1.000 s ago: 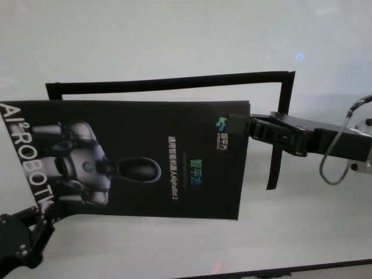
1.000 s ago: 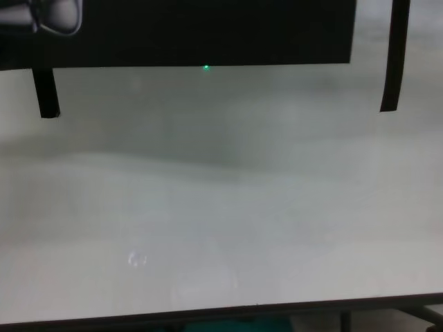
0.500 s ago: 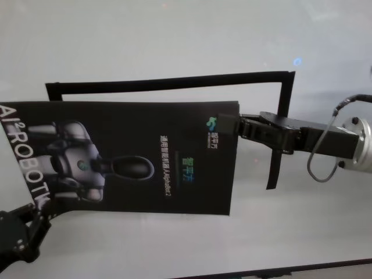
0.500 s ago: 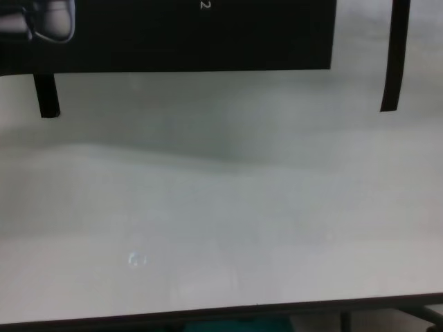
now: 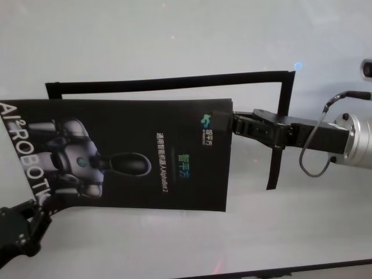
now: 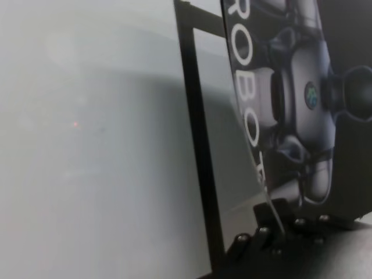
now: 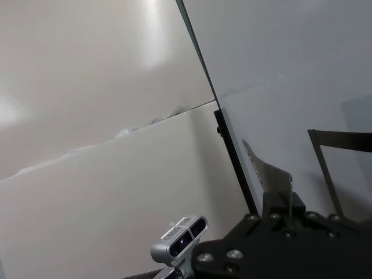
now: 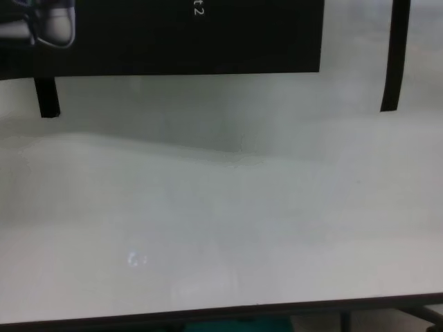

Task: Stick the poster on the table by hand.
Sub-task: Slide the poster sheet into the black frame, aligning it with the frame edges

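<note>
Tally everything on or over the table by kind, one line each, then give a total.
Poster: 1
Black tape strips forming the open frame on the table: 3 (far strip, right strip, left strip)
End effectors: 2 (left end effector at the poster's near-left corner, right end effector at its right edge)
Total: 6

The poster (image 5: 116, 157) is a thin, glossy black sheet with printed white lettering, its surface catching a soft sheen. The worktop (image 5: 174, 35) looks smooth, pale and faintly reflective. The tape strips (image 5: 174, 81) on it are matt black. The right pincer (image 5: 224, 122) is matt black plastic on a brushed metal wrist (image 5: 354, 136)
</note>
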